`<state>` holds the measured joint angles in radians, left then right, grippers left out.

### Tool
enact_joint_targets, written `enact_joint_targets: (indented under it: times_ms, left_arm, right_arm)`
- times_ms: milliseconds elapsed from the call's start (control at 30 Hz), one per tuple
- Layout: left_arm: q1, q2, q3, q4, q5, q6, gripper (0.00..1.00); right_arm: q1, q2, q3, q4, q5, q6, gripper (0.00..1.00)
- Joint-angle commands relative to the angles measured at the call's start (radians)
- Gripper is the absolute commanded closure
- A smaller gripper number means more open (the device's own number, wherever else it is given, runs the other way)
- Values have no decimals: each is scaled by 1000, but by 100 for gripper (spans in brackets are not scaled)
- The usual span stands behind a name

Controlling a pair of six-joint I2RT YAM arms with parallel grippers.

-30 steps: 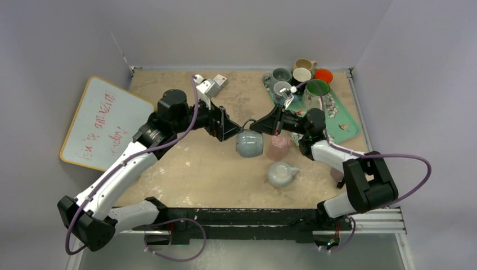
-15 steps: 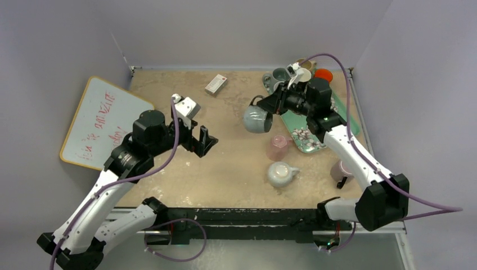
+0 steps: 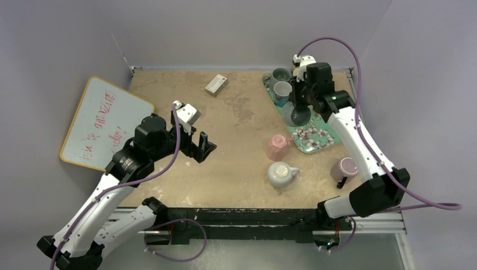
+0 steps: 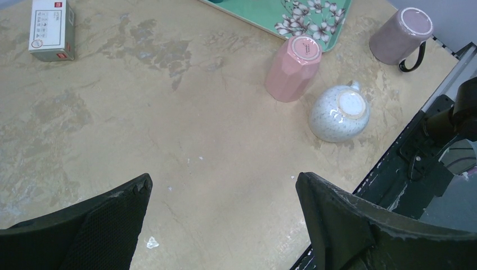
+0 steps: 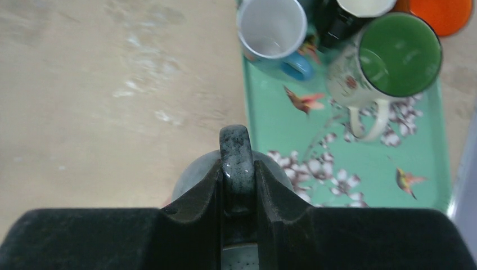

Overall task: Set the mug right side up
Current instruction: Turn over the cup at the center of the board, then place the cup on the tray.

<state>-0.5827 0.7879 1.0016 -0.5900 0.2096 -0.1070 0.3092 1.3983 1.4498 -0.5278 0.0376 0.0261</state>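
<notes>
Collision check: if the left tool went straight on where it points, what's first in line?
Probably bare table, seen between the open fingers of the left tool. The pink mug and speckled mug lie farther off, to the side. Depth unclear.

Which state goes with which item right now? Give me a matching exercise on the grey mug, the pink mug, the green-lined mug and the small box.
Things:
1. grey mug
2. pink mug
3. green-lined mug
4. small box

States:
A. upright on the tray
B. lying flat near the far edge of the table
C. held by its handle in the right gripper
D. upside down on the table, beside the tray

Pairs: 1-C, 2-D, 3-A, 4-B.
</notes>
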Motion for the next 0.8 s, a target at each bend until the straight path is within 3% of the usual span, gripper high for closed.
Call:
enact_joint_targets:
  times_ms: [0, 367, 767]
  left_arm:
    - [3, -9, -4, 32, 18, 25, 0]
    - [3, -13, -9, 33, 13, 29, 0]
    - [3, -17, -13, 31, 11, 32, 0]
  right_arm:
    - [-44, 23, 78, -47, 131, -74, 100]
    - [-105, 187, 77, -6, 230, -152, 100]
    - [-161, 378, 158, 22, 149, -93, 100]
